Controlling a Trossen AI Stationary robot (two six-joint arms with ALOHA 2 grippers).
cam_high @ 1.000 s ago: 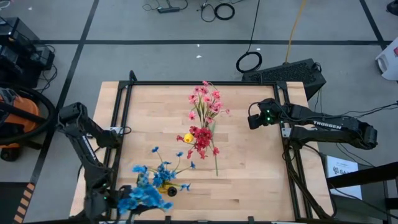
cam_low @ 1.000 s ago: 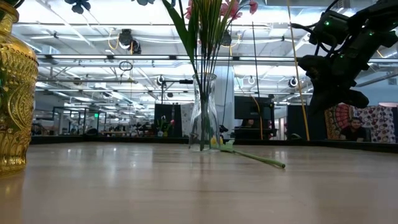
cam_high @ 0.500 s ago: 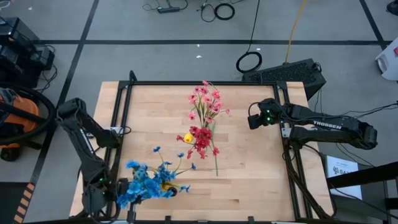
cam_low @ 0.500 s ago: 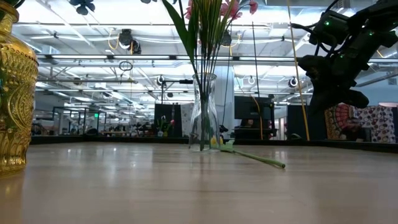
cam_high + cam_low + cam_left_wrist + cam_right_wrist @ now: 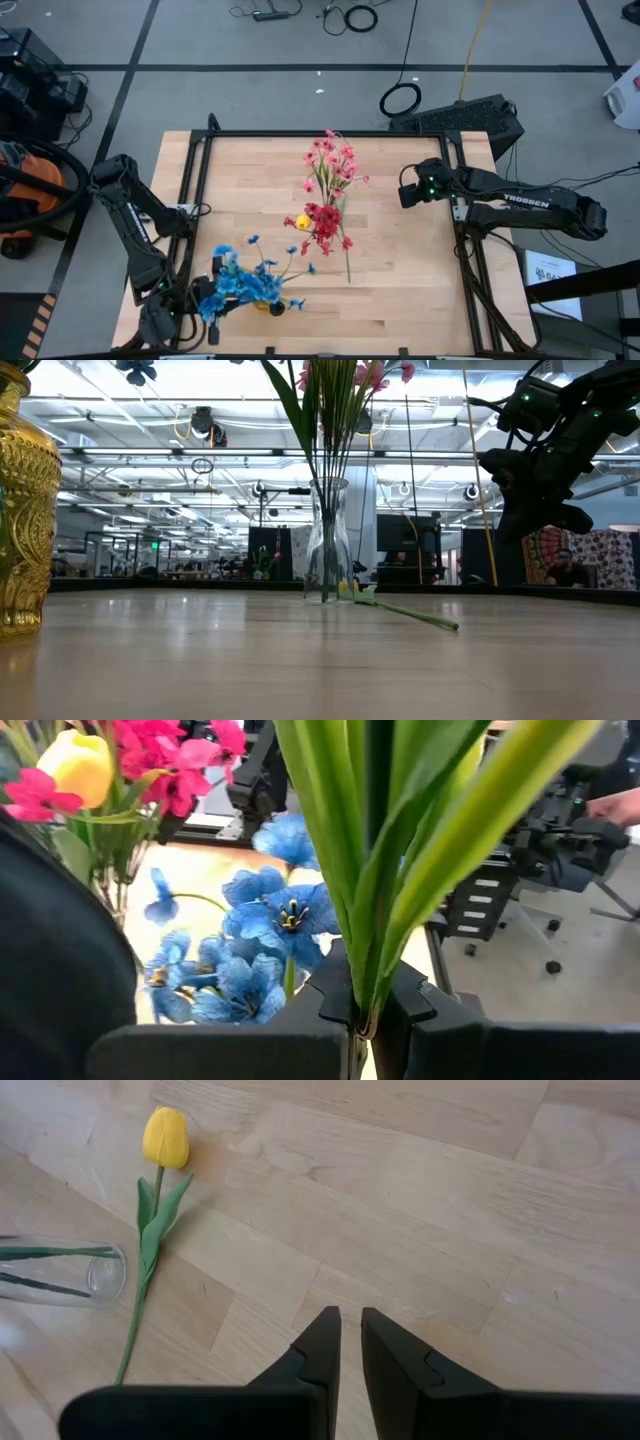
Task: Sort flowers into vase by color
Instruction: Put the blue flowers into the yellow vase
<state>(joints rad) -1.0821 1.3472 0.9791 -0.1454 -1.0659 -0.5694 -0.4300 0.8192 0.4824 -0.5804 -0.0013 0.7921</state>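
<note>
My left gripper (image 5: 203, 301) is at the table's near left, shut on a blue-flowered sprig (image 5: 230, 285) beside the gold vase (image 5: 20, 510). That vase holds other blue flowers (image 5: 268, 270). A clear glass vase (image 5: 328, 540) in the middle of the table holds pink flowers (image 5: 330, 165), with red flowers (image 5: 322, 225) just nearer. A yellow bud (image 5: 165, 1135) on a green stem lies on the wood beside the glass vase. My right gripper (image 5: 345, 1342) hangs shut over bare wood at the right edge, holding nothing. My left gripper pinches the sprig's green stems and long leaves (image 5: 365, 990) between its two fingers. The fingers come nearly level from the table's near left. The blue blossoms (image 5: 275, 915) stand out beyond the fingertips, toward the gold vase. The sprig is lifted off the table.
A loose green stem (image 5: 410, 613) lies on the wood to the right of the glass vase. A black frame (image 5: 330, 134) edges the tabletop. Bare wood spreads between the vases and my right arm (image 5: 500, 200).
My left gripper has carried the blue sprig from the near edge toward the table's middle and the gold vase, turning as it went. The blossoms have swung up beside the blue flowers in that vase.
</note>
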